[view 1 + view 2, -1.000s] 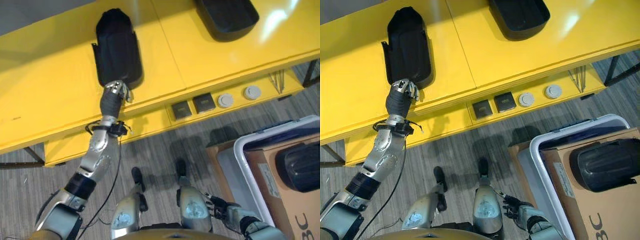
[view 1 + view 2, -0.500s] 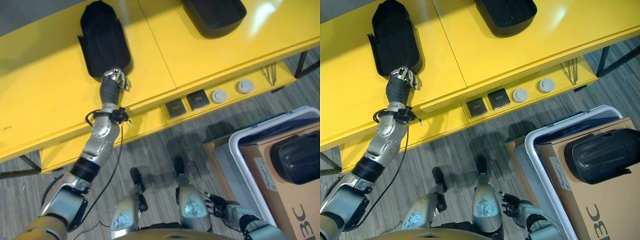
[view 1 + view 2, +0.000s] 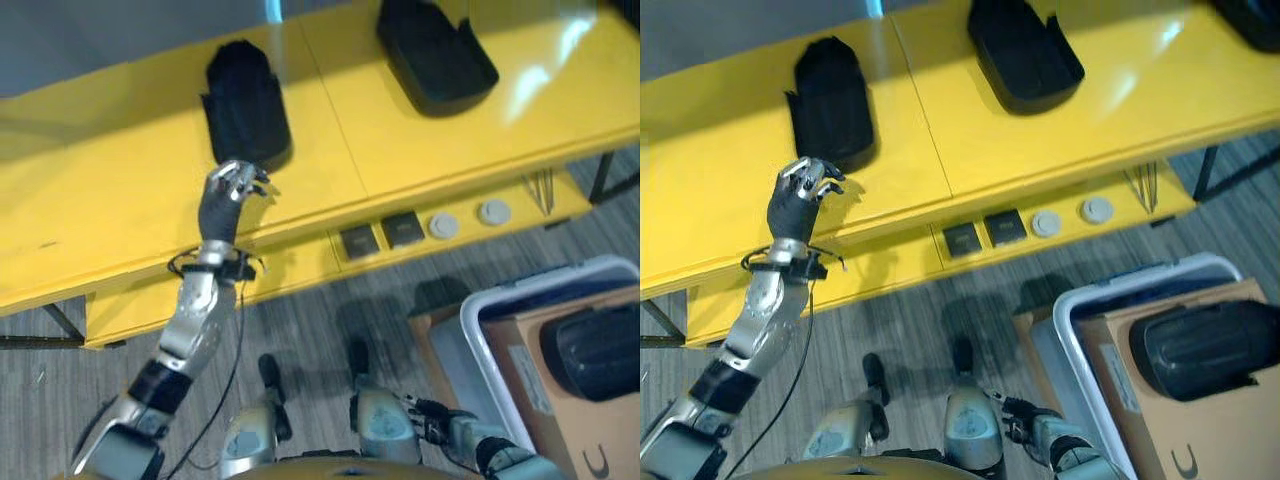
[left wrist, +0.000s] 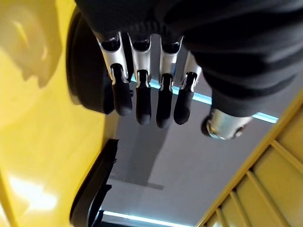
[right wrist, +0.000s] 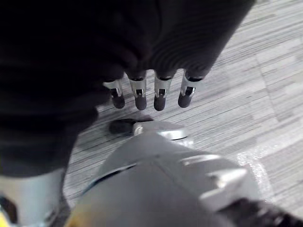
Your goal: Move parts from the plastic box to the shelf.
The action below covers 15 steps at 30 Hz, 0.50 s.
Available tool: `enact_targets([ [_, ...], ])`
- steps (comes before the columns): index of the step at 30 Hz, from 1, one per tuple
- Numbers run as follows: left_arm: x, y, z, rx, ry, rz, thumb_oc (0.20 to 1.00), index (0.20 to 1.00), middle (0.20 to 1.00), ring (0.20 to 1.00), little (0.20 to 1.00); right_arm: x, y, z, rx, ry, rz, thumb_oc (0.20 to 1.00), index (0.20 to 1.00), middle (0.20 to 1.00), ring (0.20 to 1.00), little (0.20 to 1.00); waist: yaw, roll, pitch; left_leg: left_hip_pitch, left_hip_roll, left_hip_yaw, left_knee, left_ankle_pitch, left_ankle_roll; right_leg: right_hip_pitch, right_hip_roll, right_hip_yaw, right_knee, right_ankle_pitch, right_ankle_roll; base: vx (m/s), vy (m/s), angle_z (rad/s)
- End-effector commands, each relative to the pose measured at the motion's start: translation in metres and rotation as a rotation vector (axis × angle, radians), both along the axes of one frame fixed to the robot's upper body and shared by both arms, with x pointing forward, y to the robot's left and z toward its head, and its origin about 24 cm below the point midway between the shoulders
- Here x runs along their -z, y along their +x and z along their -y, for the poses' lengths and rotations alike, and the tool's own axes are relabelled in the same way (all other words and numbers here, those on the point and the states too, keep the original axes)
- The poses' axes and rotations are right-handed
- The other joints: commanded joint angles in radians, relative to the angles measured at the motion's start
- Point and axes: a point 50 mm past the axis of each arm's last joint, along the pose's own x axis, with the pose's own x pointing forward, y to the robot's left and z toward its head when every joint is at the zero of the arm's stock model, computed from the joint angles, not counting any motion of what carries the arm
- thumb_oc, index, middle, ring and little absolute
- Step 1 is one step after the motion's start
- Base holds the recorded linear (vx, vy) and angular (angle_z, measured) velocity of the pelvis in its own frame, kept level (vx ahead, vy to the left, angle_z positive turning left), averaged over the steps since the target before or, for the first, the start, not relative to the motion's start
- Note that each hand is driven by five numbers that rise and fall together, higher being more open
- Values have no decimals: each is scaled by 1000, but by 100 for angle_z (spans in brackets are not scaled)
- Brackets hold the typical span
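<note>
My left hand [image 3: 232, 190]: released, fingers relaxed, empty.
Placed part [image 3: 245, 115]: just beyond my fingertips, on shelf [image 3: 90, 210].
Next part [image 3: 1205, 345]: nearer my right hand [image 3: 432, 421].

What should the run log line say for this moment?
left hand: open, clear of black moulded plastic part on yellow shelf | right hand: idle, low | another black part waits in box

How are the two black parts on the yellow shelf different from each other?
The left black part lies just beyond the open left robot hand, hollow side up, so its inside shows. The right black part lies farther along the yellow shelf, also hollow side up like a tray, far from either hand. Both are black, elongated shells.
</note>
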Motion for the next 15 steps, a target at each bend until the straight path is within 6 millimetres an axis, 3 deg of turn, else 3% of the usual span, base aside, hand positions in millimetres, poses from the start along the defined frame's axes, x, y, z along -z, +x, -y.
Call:
enact_targets([
  [1,-8,-6,7,32,64,119,1000,1000,1000,1000,1000,9,-22,-3,78,9,-69,1000,1000,1000,1000,1000,30,-19,-88,64,4,44,-1,-129,-6,70,-19,-62,-4,-128,0,70,42,19],
  [6,12,-21,18,28,258,136,1000,1000,1000,1000,1000,13,-30,-5,130,14,-121,1000,1000,1000,1000,1000,52,-44,-154,117,-9,45,-1,-161,13,127,-23,-73,-4,-134,12,29,66,16],
  [11,26,-22,17,65,296,83,1000,1000,1000,1000,1000,15,-36,-8,153,23,-154,1000,1000,1000,1000,1000,54,-56,-168,136,-20,52,-1,-178,28,146,-30,-77,-4,-132,23,10,44,-1],
  [14,34,-25,17,91,293,49,1000,1000,1000,1000,1000,17,-41,-11,189,47,-163,1000,1000,1000,1000,1000,52,-61,-169,138,-14,85,-1,-178,35,151,-19,-113,31,-151,21,-3,-6,-13],
  [15,37,-27,16,86,307,44,1000,1000,1000,1000,1000,17,-40,-12,186,38,-162,1000,1000,1000,1000,1000,53,-65,-154,150,-5,131,-1,-178,34,149,-11,-173,63,-171,16,-41,-181,-76],
])
